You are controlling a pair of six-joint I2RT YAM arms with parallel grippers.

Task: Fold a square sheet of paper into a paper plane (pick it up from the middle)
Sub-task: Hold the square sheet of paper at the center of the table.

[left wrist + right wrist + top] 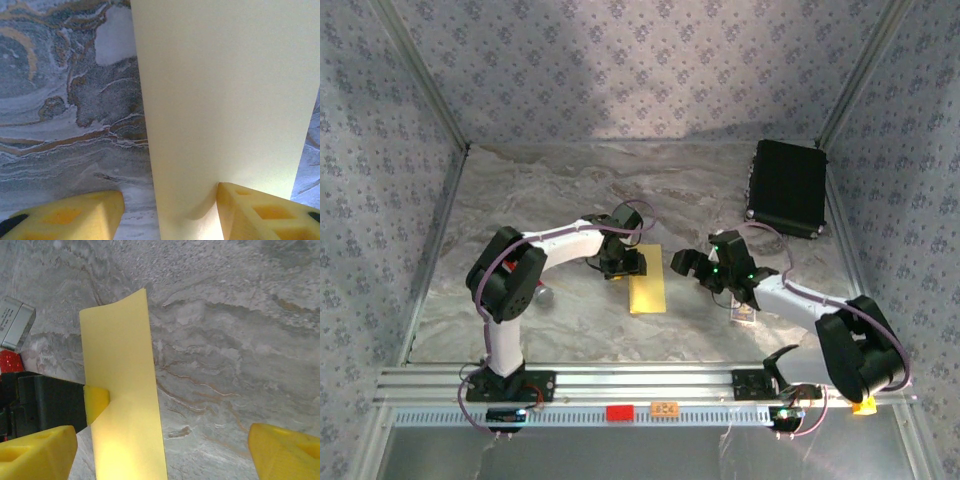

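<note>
- Yellow sheet lay folded to a narrow strip; nose and wings were not yet made.
- My left gripper and right gripper stood parted, clasping nothing.

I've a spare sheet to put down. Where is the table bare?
Bare: far-left corner of the table, and the far middle left of the black case. Crowded: centre, left tool and right tool by the yellow paper.

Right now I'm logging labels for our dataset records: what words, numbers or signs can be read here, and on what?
Nothing is legible.
On the small orange tag on the aluminium front rail: dark marks, too blurred.
On the grey-white box: tiny print, too small.
On the yellow paper strip: no print.
</note>
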